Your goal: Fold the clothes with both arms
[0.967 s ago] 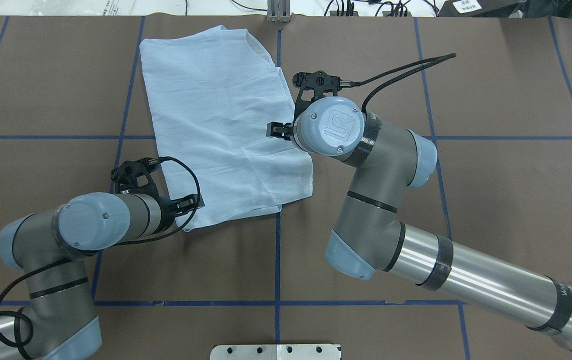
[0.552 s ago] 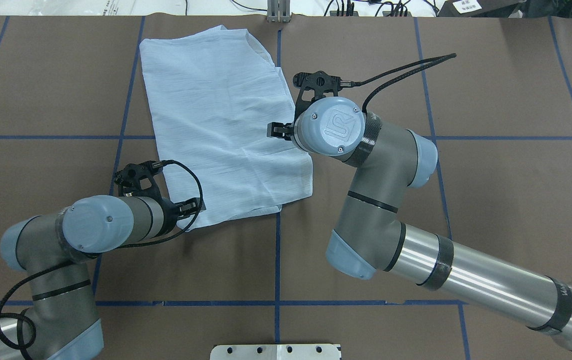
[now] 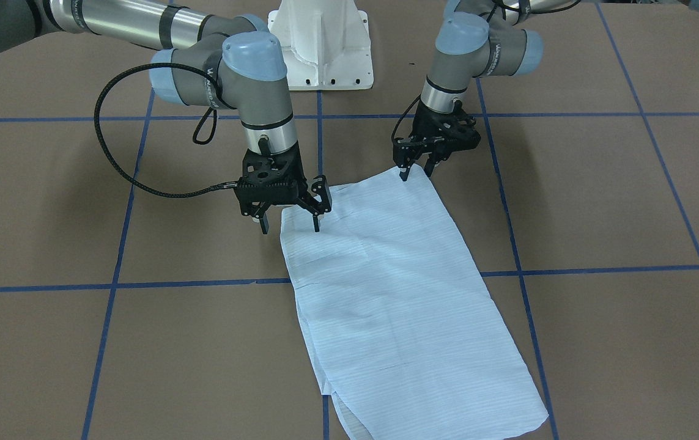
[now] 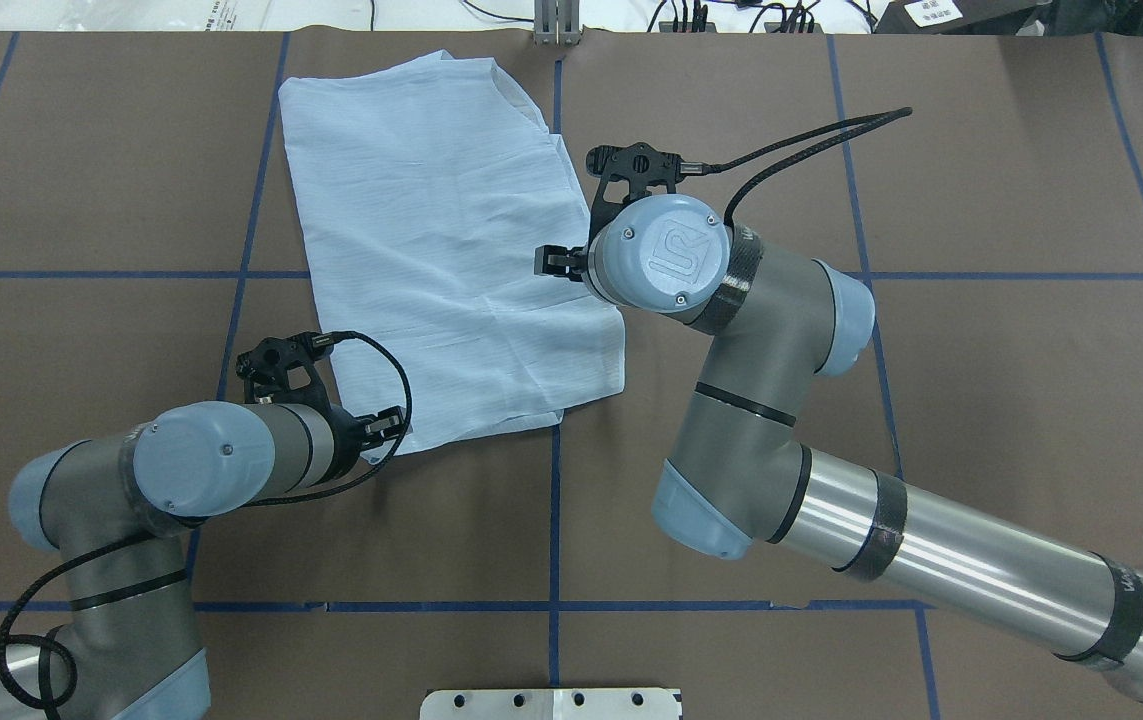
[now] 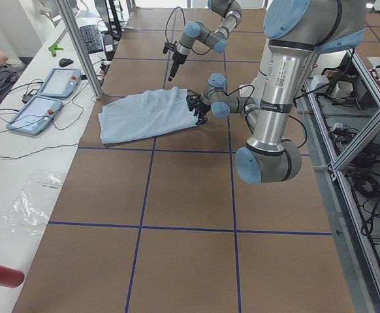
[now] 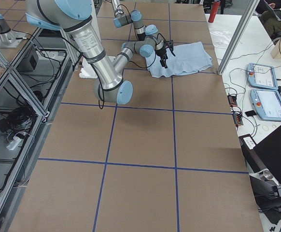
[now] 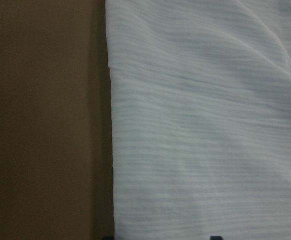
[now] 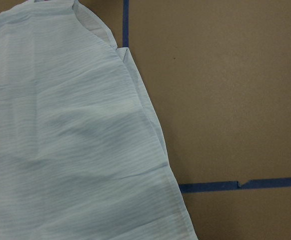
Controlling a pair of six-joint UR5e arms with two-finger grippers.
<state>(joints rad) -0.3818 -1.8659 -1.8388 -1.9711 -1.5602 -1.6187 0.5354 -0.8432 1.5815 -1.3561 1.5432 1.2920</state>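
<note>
From the front we see both spread open: right tool (image 3: 290, 225) straddles the crinkly, striped shirt's (image 3: 398, 293) edge, left tool (image 3: 416, 173) at its corner (overhead, wrists largely hide this).

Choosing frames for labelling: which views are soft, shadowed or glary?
Left wrist view: close and soft, stripes on the shirt smeared, table dim. Right wrist view: sharper, with a grey shadow across the fabric. Overhead view: a bright streak on the silver tube of the right arm.
</note>
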